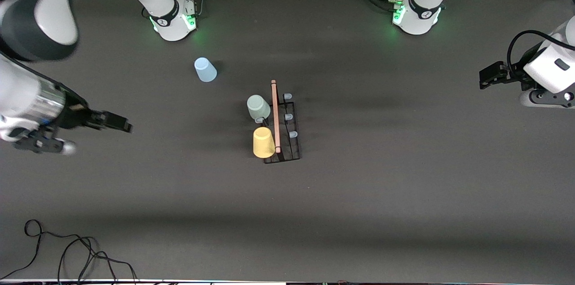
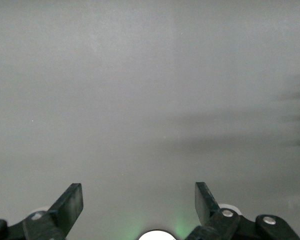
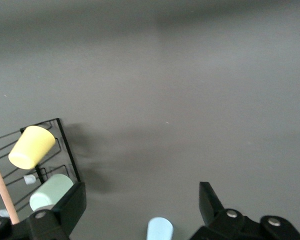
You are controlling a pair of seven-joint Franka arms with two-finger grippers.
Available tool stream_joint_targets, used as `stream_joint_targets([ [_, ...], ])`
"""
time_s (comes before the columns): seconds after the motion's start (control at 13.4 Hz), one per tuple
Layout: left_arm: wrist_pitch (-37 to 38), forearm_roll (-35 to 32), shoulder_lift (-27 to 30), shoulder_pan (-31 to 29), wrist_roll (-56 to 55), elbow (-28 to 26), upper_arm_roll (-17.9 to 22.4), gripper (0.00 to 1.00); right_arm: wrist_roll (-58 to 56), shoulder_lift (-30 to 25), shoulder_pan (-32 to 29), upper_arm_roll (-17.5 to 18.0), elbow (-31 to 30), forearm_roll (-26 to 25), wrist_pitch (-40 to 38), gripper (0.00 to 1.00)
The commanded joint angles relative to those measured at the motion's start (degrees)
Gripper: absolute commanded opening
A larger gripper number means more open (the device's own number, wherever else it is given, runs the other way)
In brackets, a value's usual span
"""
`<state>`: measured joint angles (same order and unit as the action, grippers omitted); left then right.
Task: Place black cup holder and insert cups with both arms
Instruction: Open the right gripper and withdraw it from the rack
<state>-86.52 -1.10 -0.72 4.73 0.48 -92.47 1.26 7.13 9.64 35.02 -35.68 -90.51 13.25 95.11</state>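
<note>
The black cup holder (image 1: pixel 293 141) stands mid-table with its wooden rod (image 1: pixel 275 116) on top. A pale green cup (image 1: pixel 258 107) and a yellow cup (image 1: pixel 263 142) sit on pegs on the side toward the right arm's end. Four blue-capped pegs (image 1: pixel 288 117) are bare. A light blue cup (image 1: pixel 205 69) lies on the table nearer the right arm's base. My right gripper (image 1: pixel 123 124) is open and empty above the table at its own end. Its wrist view shows the right gripper (image 3: pixel 141 202), the yellow cup (image 3: pixel 32 146), green cup (image 3: pixel 51 192) and blue cup (image 3: pixel 160 230). My left gripper (image 1: pixel 483 77) (image 2: pixel 138 200) is open and empty.
The right arm's base (image 1: pixel 173 17) and the left arm's base (image 1: pixel 415 15) stand along the edge farthest from the front camera. Loose black cables (image 1: pixel 67 253) lie at the near edge toward the right arm's end. The left wrist view shows only bare grey tabletop (image 2: pixel 150 100).
</note>
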Motion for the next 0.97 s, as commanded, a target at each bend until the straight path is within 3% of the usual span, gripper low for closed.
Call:
stream_joint_targets([
  [0.0,0.73,-0.83,0.28,0.81,0.22,0.36,0.33,1.0,-0.27,-3.13,1.46,-0.53,-1.6,-2.7,-1.5,1.0],
  [0.15,0.73,-0.83,0.28,0.72,0.31,0.36,0.33,1.0,-0.18,-5.14,1.02,-0.45,-1.95,-2.88,-1.68,1.0],
  [0.3,0.73,-0.83,0.28,0.81,0.22,0.36,0.33,1.0,6.45,-8.83,-2.04,1.91,-3.79,-3.31,-2.9,1.0],
  [0.52,0.73,-0.83,0.28,0.72,0.31,0.36,0.33,1.0,7.29,-12.18,-15.11,17.43,-6.0,-9.72,-2.65,1.0],
  [0.67,0.82,-0.83,0.28,0.72,0.22,0.36,0.33,1.0,7.29,-12.8,-25.47,27.97,-6.17,-9.82,-2.82,1.0],
  [0.89,0.73,-0.83,0.28,0.72,0.31,0.36,0.33,1.0,6.76,-12.98,-46.55,48.79,-6.09,-9.38,-4.31,1.0],
])
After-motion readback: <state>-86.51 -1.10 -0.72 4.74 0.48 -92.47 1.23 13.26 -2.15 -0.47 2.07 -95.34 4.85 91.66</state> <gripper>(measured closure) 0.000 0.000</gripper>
